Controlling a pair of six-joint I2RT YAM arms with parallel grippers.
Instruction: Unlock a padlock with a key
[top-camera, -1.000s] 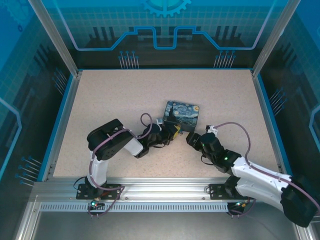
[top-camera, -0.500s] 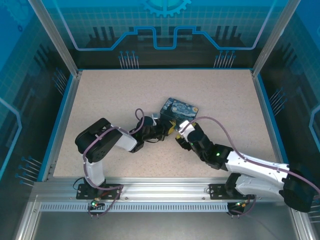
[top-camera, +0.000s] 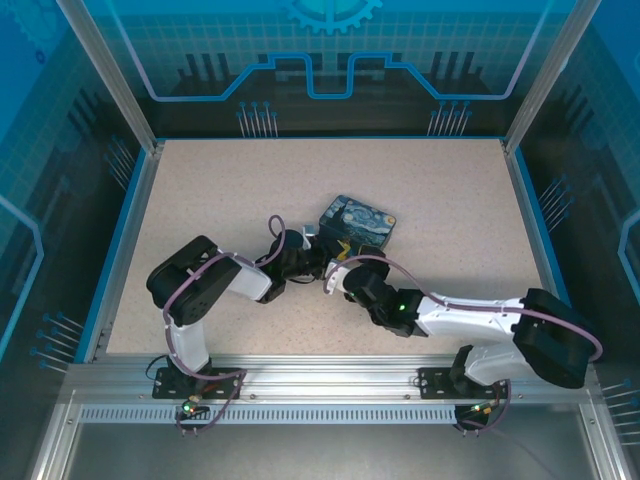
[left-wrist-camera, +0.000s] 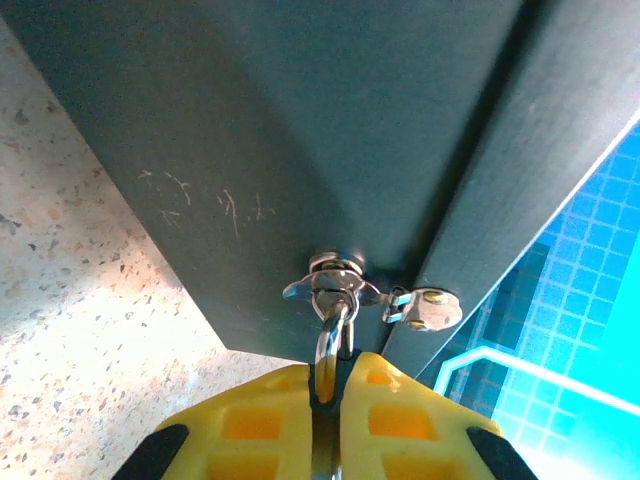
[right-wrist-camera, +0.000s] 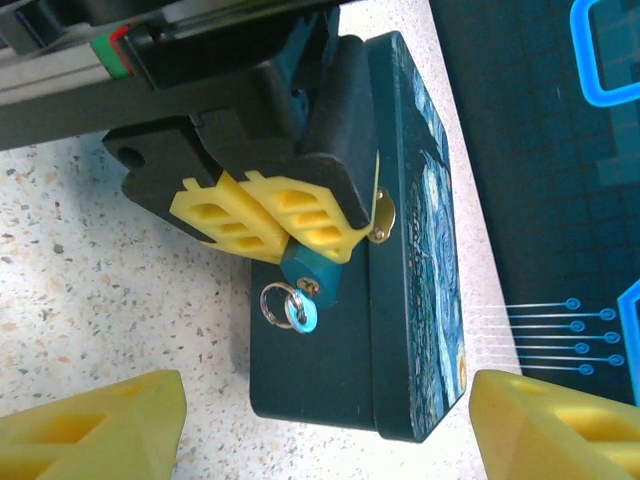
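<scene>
Pinched tight, the jaws of the left gripper (right-wrist-camera: 285, 235) are clamping the small teal-bodied padlock (right-wrist-camera: 308, 270) at the near-left edge of the dark blue, swirl-painted rectangular tin (right-wrist-camera: 415, 300). Seen from the left wrist, its steel shackle (left-wrist-camera: 330, 345) is rising out between the yellow fingers (left-wrist-camera: 400, 430) into the tin's latch (left-wrist-camera: 335, 285). The right gripper (top-camera: 340, 278) is holding nothing, its jaws spreading wide on either side of the lock. The tiny key (right-wrist-camera: 298, 312), pale blue at the head and on a wire ring (right-wrist-camera: 273, 300), is hanging at the padlock's free end. It is seemingly sitting in the keyway already, though I cannot be sure. Over the last second the right arm has been swinging left across the speckled table (top-camera: 220, 190), and its gripper is now sitting just beside the left one. That is bringing the open fingers within reach of the key, so grasping and turning it is looking like the next step.
</scene>
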